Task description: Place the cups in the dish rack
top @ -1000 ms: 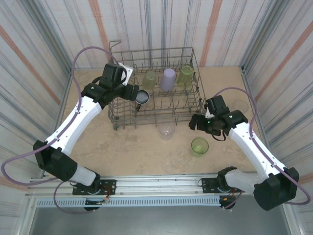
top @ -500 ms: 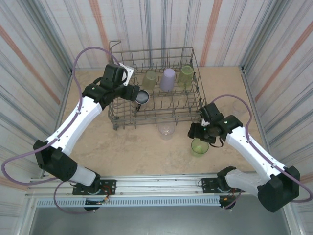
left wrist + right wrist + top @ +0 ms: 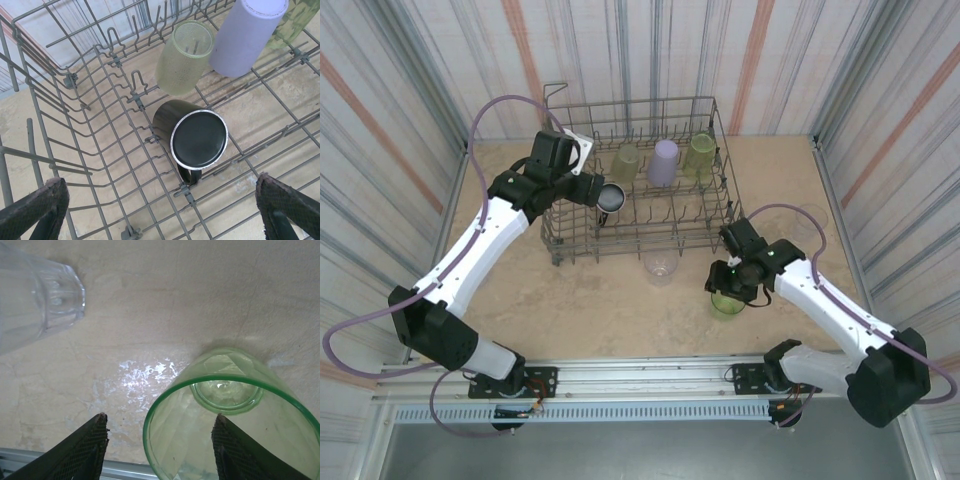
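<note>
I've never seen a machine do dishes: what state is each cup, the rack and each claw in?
dish rack: holds four cups.
dark cup: lying on its side, racked.
lavender cup: upside down, racked.
left yellow-green cup: tilted, racked.
right yellow-green cup: tilted, racked.
green cup: upright on table, unloaded.
nearer clear cup: on table, unloaded.
left gripper: open, empty.
right gripper: open, astride green cup's wall.

Three green cups point(image 3: 727, 300), two clear point(image 3: 660, 267), one lavender point(image 3: 663, 162), one dark point(image 3: 611, 197)

Some cups point(image 3: 664, 162) sit inside the dish rack point(image 3: 575, 236), other cups point(image 3: 660, 266) before it.
</note>
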